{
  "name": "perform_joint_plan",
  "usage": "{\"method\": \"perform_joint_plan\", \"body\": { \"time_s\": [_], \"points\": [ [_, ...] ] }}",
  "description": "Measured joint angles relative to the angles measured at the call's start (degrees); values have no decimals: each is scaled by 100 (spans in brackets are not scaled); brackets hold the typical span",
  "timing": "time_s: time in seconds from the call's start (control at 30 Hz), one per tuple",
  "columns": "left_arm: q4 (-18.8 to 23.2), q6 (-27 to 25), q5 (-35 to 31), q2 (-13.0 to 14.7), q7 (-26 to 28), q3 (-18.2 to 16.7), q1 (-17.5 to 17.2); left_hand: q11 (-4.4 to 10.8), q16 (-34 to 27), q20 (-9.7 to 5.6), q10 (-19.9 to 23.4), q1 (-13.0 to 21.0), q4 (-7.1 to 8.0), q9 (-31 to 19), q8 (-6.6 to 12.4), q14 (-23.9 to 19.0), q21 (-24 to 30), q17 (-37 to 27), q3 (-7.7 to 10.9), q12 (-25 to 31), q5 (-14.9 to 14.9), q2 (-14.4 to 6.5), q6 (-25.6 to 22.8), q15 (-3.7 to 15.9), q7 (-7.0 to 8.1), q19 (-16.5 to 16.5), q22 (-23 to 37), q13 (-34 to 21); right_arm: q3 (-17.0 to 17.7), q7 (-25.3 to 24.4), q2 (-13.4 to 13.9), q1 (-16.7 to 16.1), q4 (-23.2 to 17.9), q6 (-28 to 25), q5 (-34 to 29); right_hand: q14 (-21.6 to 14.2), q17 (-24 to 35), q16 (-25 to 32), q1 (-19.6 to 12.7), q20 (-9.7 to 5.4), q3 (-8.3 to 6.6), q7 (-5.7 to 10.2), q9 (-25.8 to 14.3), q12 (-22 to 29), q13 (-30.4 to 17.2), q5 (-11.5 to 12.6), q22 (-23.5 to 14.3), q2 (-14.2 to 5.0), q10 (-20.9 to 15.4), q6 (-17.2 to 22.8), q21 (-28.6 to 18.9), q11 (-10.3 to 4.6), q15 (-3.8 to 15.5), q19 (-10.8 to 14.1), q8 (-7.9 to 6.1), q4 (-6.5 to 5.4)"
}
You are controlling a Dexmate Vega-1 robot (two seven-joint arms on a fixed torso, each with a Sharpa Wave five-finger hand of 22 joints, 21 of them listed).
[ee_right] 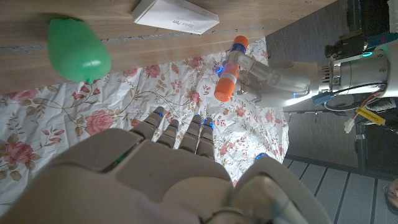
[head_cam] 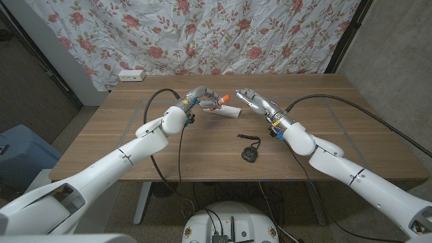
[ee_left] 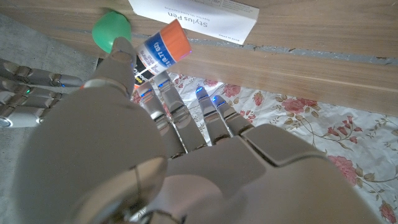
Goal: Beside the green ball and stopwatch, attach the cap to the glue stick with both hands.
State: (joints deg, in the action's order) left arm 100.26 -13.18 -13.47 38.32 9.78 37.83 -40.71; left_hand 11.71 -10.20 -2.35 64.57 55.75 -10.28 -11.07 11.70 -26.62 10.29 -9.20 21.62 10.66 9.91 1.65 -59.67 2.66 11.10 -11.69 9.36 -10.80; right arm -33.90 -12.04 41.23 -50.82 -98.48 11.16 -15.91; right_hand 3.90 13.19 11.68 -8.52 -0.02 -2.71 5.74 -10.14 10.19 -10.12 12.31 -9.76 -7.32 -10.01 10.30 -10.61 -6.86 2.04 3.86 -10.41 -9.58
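Both hands work near the far edge of the table [head_cam: 121,152], about midway along it, and most of the tabletop toward the near edge lies bare. The stopwatch [head_cam: 250,154] sits near the table's middle, well apart from both hands, with its cord [head_cam: 249,138] on the far side of it.

The left hand [head_cam: 202,99] is raised off the table and holds the glue stick [head_cam: 225,99] between thumb and fingers, its orange end pointing toward the right hand. In the right wrist view the stick [ee_right: 228,70] shows an orange end at each tip.

A white box [head_cam: 226,112] lies on the table just beneath the stick. The green ball [ee_right: 77,49] rests on the table near the box [ee_right: 175,16].

The right hand [head_cam: 251,100] hovers across from the left one, fingers stretched toward the stick, a small gap between them. It holds nothing.
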Motion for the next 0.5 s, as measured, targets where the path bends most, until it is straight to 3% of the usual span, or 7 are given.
{"method": "perform_joint_plan", "body": {
  "time_s": [0.5],
  "points": [
    [20,28,1,13,12,3,3,0,0,0,0,-19,0,0,24,0,0,0,0,-2,0,6,0,0,0,0,0,0,-81,199,-19,84,14,22,-96,95,-15,0,167,-50,23,0,-1,0,-1,41,17,46,-1,1,0,0,13,-51,0,-23]
  ]
}}
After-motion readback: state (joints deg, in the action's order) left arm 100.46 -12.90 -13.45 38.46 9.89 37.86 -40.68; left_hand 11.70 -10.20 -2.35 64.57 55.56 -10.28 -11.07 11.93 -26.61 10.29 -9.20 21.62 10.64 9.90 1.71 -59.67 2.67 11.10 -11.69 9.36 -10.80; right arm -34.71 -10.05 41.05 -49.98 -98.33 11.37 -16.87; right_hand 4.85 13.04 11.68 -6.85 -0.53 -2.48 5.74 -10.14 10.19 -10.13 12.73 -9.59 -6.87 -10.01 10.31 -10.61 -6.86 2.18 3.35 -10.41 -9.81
